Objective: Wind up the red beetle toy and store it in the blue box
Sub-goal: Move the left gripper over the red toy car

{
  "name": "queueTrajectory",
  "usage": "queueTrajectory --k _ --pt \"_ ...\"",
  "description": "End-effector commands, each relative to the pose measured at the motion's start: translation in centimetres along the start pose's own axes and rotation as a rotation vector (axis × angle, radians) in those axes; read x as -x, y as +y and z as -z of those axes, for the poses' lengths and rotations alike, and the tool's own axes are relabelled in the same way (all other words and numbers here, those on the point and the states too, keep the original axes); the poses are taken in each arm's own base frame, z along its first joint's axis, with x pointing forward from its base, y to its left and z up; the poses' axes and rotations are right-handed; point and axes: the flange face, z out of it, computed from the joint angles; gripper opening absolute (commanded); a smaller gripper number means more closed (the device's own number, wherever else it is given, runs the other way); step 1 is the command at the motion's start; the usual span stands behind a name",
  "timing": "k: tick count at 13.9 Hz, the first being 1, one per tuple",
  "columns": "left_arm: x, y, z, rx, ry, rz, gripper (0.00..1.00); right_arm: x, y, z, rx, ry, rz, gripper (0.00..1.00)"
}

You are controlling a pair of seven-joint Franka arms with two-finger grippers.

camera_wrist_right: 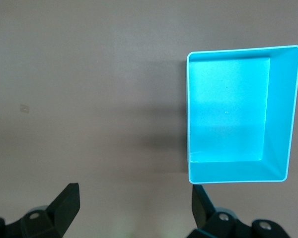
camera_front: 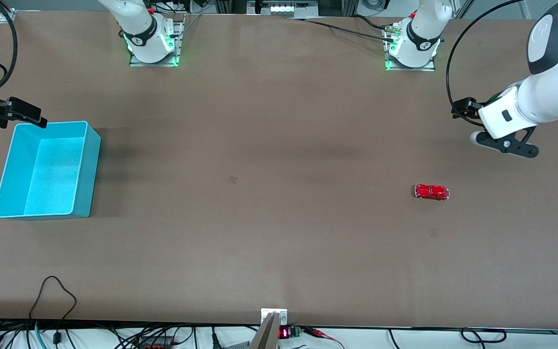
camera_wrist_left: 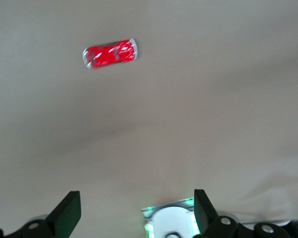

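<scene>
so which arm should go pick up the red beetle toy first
Probably the left. Its open pincer hangs over the table at the left arm's end, where the red beetle toy lies. The right pincer, also open, is by the blue box at the right arm's end.

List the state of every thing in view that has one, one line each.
red beetle toy: on its wheels on the table, toward the left arm's end, untouched.
blue box: upright, open-topped, nothing inside, toward the right arm's end.
left gripper: open, holding nothing, up in the air over bare table near the toy.
right gripper: open, holding nothing, up in the air beside the box.
</scene>
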Motion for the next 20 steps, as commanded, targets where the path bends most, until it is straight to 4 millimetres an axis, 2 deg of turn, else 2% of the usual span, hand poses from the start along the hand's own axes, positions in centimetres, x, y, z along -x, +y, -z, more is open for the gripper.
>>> queueTrajectory --k 1,4,7,10,12,13,15,18,20 --pt "-0.7 -0.5 -0.1 -0.007 0.030 -0.210 1.00 0.0 0.0 0.3 -0.018 0.013 -0.012 1.00" --pt "-1.3 -1.4 -2.3 -0.070 0.009 -0.425 1.00 0.0 0.0 0.3 -0.018 0.015 -0.012 1.00" --pt "-2.4 -1.1 -4.6 -0.151 0.003 -0.558 1.00 -0.1 0.0 0.3 -0.018 0.013 -0.012 1.00" --pt "-4.1 -0.3 -8.9 -0.244 0.023 -0.765 1.00 0.0 -0.2 0.4 -0.016 0.016 -0.007 1.00" --pt "-4.9 -0.8 -13.4 -0.287 0.090 -0.868 1.00 -0.1 -0.4 0.3 -0.007 0.015 -0.001 1.00" --pt "-5.3 -0.9 -15.1 -0.302 0.114 -0.911 1.00 0.0 -0.8 0.5 -0.003 0.018 0.005 1.00" --pt "-6.8 -2.4 -18.3 -0.299 0.125 -0.987 1.00 0.0 -0.8 0.6 0.000 0.020 0.008 1.00" --pt "-8.5 -4.5 -21.5 -0.320 0.162 -1.079 1.00 0.0 -0.5 0.4 -0.001 0.013 0.002 1.00" --pt "-9.1 -4.8 -23.3 -0.314 0.167 -1.095 1.00 0.0 -0.3 0.4 -0.001 0.012 -0.003 1.00"
